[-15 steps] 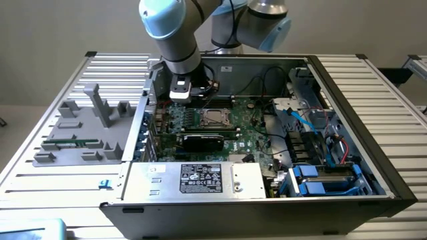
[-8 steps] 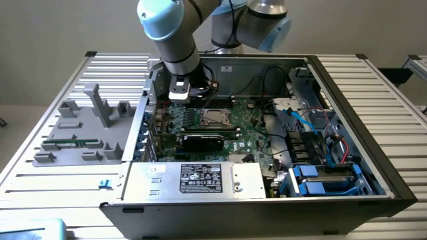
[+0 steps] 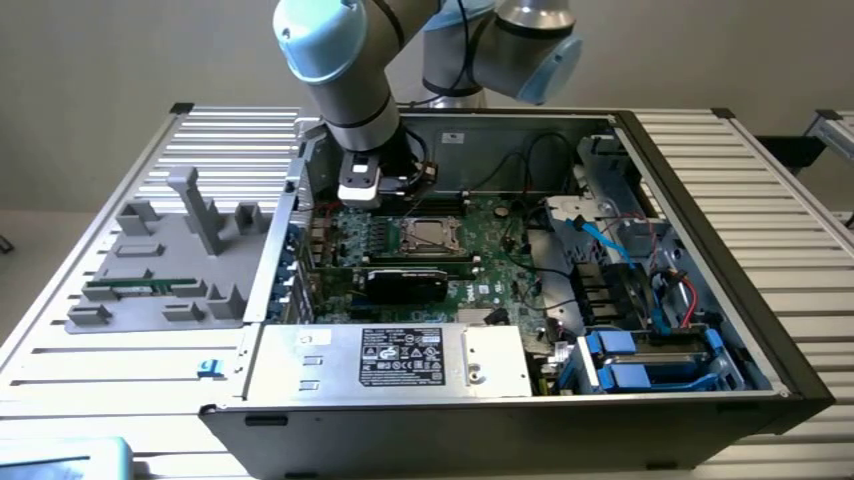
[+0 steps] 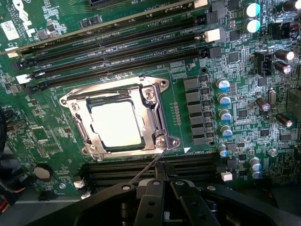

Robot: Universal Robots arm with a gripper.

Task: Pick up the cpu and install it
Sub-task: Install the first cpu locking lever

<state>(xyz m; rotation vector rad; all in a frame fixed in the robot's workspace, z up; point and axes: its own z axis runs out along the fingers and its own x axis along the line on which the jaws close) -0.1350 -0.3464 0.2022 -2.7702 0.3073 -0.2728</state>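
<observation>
The cpu [image 4: 116, 123] sits in its socket [image 4: 157, 115].
The gripper [image 4: 157, 182] is closed tight with nothing in it, hanging over the green board [image 4: 235, 94], near the cpu.

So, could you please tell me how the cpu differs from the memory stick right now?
Shape: the cpu is a small square, the memory stick long and thin. Colour: the cpu's top is pale silver, the memory stick is green. Place: the cpu sits in the motherboard socket inside the computer case, the memory stick on the grey tray outside it, at the exterior view's left. Neither is in the gripper.
</observation>
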